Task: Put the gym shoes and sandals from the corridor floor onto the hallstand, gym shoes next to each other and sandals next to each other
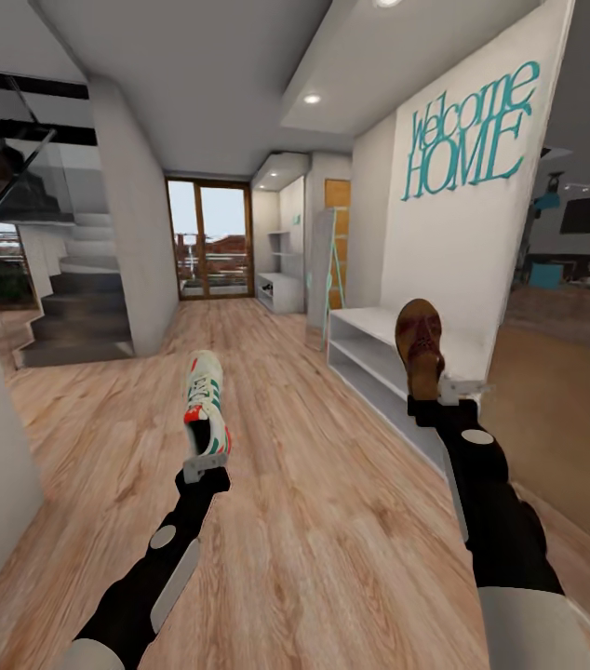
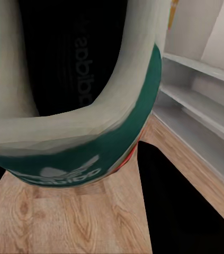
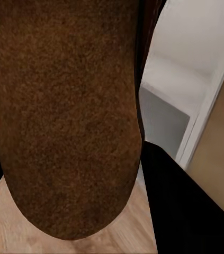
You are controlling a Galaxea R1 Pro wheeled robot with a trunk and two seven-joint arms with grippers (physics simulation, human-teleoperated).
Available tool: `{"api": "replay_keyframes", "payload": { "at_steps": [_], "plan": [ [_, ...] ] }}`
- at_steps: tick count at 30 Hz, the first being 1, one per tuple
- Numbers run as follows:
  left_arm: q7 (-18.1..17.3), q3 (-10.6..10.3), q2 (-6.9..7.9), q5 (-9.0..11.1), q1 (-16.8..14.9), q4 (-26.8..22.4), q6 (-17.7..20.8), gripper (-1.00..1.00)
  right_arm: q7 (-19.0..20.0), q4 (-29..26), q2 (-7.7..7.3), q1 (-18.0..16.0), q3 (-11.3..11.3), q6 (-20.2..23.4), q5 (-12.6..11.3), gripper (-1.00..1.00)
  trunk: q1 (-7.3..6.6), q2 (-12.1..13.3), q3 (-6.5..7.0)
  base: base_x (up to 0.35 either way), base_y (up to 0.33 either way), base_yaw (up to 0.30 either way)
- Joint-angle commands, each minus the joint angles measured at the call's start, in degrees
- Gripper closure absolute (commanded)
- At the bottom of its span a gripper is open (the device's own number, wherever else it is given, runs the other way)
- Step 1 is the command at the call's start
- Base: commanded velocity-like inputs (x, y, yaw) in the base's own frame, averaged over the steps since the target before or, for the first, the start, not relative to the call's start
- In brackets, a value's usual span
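My left gripper (image 1: 204, 468) is shut on the heel of a white gym shoe (image 1: 206, 400) with green stripes and red-orange patches, held above the corridor floor (image 1: 314, 521) with its toe pointing away. Close up, the left wrist view gives its teal-lined heel (image 2: 74, 137). My right gripper (image 1: 428, 402) is shut on a dark-brown sandal (image 1: 420, 354), held upright over the near white bench. Its brown sole (image 3: 64, 116) looms in the right wrist view. The hallstand (image 1: 279, 290), white with floating shelves above, stands far down the corridor on the right.
A plain white two-shelf bench (image 1: 369, 358) lines the right wall under teal "Welcome HOME" lettering (image 1: 467, 130); its shelves (image 2: 202, 106) and its white top (image 3: 186, 79) also appear. A staircase (image 1: 72, 298) rises at the left. Glass doors (image 1: 209, 240) close the far end.
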Motion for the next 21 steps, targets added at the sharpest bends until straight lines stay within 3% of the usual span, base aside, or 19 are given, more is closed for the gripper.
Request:
{"api": "replay_keyframes", "payload": {
  "at_steps": [1, 21],
  "plan": [
    [0.33, -0.26, 0.04, 0.4, -0.06, 0.03, -0.26, 1.0, -0.05, -0.09, 0.03, -0.03, -0.05, 0.31, 0.07, 1.0, 0.02, -0.03, -0.06, 0.336, 0.0, 0.296],
    [0.37, -0.19, 0.04, 0.35, -0.06, -0.03, -0.07, 1.0, -0.05, -0.09, 0.03, -0.03, -0.03, 0.31, 0.07, 1.0, 0.02, -0.03, -0.06, 0.337, 0.0, 0.296]
  ]
}}
